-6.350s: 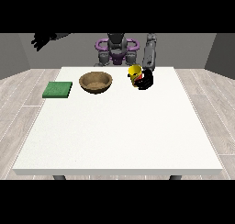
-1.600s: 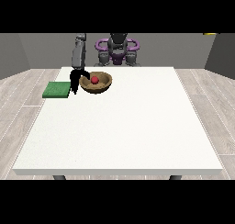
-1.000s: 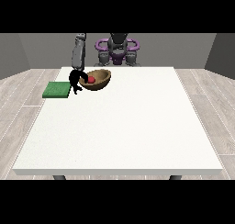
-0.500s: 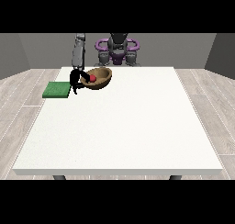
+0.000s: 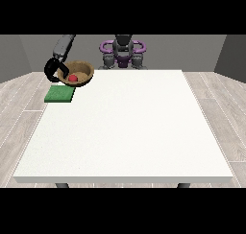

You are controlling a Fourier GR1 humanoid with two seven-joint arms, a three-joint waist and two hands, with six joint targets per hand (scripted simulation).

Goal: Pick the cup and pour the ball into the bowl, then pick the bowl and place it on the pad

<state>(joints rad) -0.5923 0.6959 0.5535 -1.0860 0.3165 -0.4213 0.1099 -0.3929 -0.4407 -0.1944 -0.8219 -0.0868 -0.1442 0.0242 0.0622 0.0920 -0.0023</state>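
You see the wooden bowl point(image 5: 77, 73) held up off the white desk point(image 5: 125, 127), tilted so its open side faces you. Inside it lies the red ball point(image 5: 72, 77), resting low against the inner wall near the rim closest to the hand. The hand at the view's left point(image 5: 52, 69) has its black fingers point(image 5: 61, 64) curled around the bowl's left rim, grasping it. The grey forearm point(image 5: 63, 45) slopes down to that hand from the upper right.

Just below the bowl, the green pad point(image 5: 59, 94) lies flat on the desk near its far left corner. The bowl hangs above the pad's far right part and does not touch it. You can make out the robot's torso point(image 5: 123, 51) behind the desk's far edge, at the middle. The robot's other hand does not show anywhere in your view, and the cup is not visible either.
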